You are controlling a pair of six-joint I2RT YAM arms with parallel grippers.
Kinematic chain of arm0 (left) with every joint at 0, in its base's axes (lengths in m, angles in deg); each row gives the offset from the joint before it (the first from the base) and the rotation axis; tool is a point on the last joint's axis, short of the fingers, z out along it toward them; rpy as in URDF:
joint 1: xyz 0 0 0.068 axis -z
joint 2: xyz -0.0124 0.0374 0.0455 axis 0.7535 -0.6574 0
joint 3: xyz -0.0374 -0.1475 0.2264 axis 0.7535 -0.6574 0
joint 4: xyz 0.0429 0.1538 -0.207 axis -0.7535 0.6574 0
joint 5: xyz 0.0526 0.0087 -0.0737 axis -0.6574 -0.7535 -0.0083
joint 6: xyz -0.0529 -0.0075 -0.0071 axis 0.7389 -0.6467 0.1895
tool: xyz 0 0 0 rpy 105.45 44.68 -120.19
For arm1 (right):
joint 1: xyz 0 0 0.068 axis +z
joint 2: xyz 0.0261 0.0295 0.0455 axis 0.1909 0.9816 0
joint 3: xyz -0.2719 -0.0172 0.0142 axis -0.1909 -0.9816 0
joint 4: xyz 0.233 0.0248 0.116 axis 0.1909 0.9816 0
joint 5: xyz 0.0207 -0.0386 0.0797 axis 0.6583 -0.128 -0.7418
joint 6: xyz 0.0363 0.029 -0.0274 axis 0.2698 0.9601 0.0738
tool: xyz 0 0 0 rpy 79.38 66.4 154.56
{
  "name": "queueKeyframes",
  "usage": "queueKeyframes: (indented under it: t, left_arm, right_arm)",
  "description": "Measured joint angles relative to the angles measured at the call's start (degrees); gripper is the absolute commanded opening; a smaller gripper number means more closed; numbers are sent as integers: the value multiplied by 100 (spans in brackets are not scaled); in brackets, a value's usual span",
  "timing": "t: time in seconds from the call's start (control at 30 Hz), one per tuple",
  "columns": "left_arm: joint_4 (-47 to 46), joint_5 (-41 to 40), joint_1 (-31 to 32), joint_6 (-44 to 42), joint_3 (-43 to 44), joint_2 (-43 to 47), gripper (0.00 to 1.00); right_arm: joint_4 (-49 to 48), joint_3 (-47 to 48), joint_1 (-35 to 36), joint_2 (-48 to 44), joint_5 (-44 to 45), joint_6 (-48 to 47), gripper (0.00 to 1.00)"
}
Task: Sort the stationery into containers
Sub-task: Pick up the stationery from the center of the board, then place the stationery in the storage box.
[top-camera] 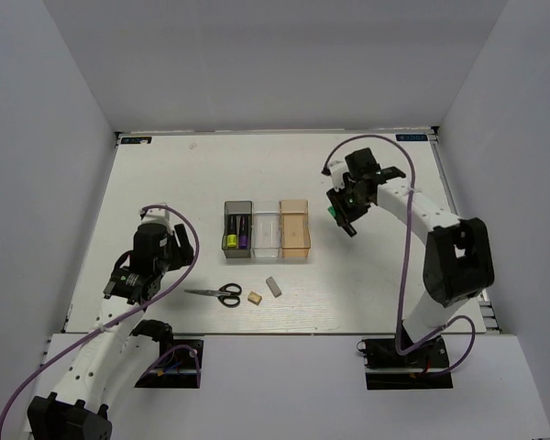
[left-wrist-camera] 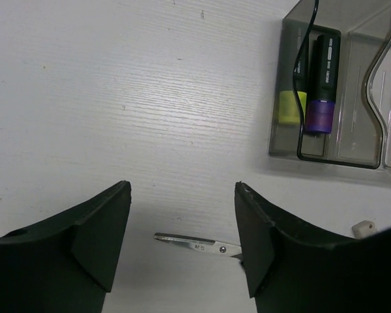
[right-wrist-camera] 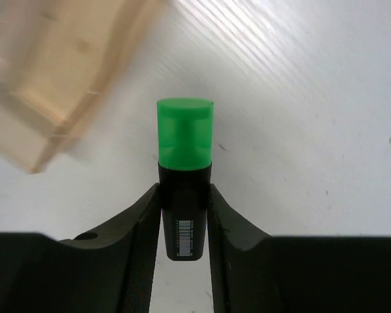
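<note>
Three bins stand in a row mid-table: smoky dark grey (top-camera: 237, 207), clear (top-camera: 268, 225), amber (top-camera: 295, 227). A yellow highlighter (top-camera: 230, 240) and a purple highlighter (top-camera: 243, 238) lie in the dark bin; both also show in the left wrist view, yellow (left-wrist-camera: 289, 107) and purple (left-wrist-camera: 320, 114). My right gripper (right-wrist-camera: 184, 190) is shut on a green highlighter (right-wrist-camera: 184, 134), held above the table right of the amber bin (right-wrist-camera: 39, 91). My left gripper (left-wrist-camera: 182, 192) is open and empty above the scissors' blades (left-wrist-camera: 195, 244).
The black-handled scissors (top-camera: 218, 293), a tan block (top-camera: 254, 297) and a grey eraser (top-camera: 273, 286) lie on the table in front of the bins. White walls enclose the table on three sides.
</note>
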Motion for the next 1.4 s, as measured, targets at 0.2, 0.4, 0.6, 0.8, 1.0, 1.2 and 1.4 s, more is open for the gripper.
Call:
queueKeyframes:
  t: [0.2,0.4,0.6,0.8,1.0,1.2,1.4]
  left_arm:
    - [-90,251,0,-50,-35,-11,52]
    - [-195,407,0,-103,-125,-79,51]
    - [-216,382,0,-149,-173,-79,51]
    - [-219,361,0,-170,-177,-79,52]
    - [-245,481,0,-229,-181,-79,64]
    - [-201,1115,0,-74,-184,-61,51]
    - [-94,1902,2,264,-378,181,31]
  right_arm:
    - [339,835,356,-575,-1532,-15,0]
    - [70,1755,1327,254,-2323,918,0]
    - [-369,2612,2194,1294,-1786,2509,0]
    - [-721,2796,2616,1637,-745,3519,0]
    - [-874,2992,2717,2100,-214,3781,24]
    - [-866,3379,2715,2649,-4,3766,44]
    - [-883,3541,2712,2677,-20,3711,53]
